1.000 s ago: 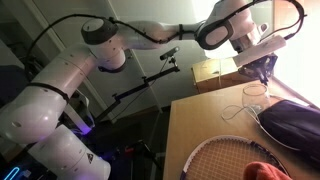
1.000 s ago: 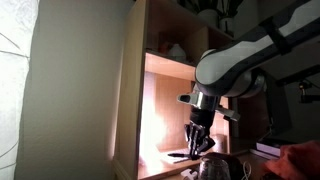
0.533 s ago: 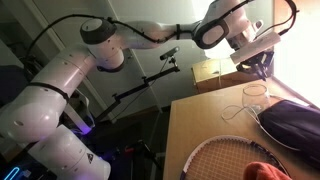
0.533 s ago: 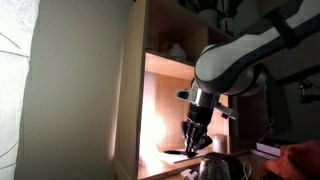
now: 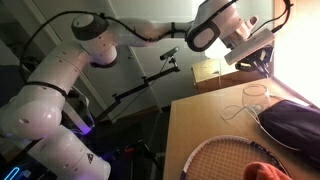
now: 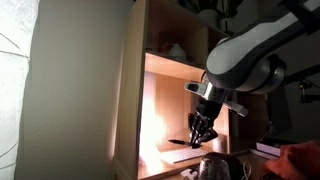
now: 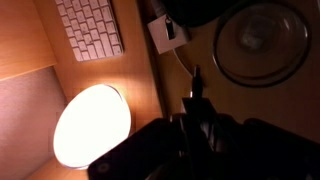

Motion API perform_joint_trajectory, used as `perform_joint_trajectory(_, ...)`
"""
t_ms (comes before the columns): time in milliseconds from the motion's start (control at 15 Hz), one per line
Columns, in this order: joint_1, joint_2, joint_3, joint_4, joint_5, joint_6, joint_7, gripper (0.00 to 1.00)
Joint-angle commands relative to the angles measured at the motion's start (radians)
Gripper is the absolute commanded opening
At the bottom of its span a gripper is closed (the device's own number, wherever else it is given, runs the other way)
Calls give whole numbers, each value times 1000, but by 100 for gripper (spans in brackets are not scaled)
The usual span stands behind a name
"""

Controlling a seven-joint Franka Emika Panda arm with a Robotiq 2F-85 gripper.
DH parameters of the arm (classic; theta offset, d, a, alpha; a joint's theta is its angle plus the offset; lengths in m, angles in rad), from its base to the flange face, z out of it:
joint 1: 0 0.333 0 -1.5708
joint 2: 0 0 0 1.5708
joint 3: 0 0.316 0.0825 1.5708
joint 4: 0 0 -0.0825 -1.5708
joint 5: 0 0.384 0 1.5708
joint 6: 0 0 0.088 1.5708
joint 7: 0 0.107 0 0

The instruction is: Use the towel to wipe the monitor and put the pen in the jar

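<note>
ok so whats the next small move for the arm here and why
Probably slide the gripper sideways until the pen hangs over the jar, and only then lower it. In the wrist view the gripper is shut on what looks like a thin dark pen. Its tip lies outside the jar's rim, beside the open mouth rather than over it, so going straight down would likely miss.

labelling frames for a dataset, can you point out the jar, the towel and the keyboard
jar point(image 7: 262, 40), wrist view, its bottom seen through the mouth
towel point(image 5: 265, 173), an exterior view, middle of the orange cloth
keyboard point(image 7: 90, 25), wrist view, middle of the white keys
</note>
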Motion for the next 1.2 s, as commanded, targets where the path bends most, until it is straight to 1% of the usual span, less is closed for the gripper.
perform_joint_trajectory(0, 35, 77, 9, -118, 30, 53, -64, 3)
perform_joint_trajectory(400, 40, 104, 15, -186, 33, 68, -58, 3)
perform_joint_trajectory(600, 33, 127, 36, -191, 49, 65, -97, 3)
perform_joint_trajectory(667, 26, 147, 53, -191, 78, 66, -147, 3)
perform_joint_trajectory(733, 31, 141, 48, -193, 91, 64, -153, 3)
perform_joint_trajectory(800, 27, 161, 60, -195, 124, 58, -205, 3)
perform_joint_trajectory(867, 31, 157, 56, -195, 147, 57, -215, 3)
perform_joint_trajectory(1133, 18, 183, 62, -200, 300, 14, -352, 3)
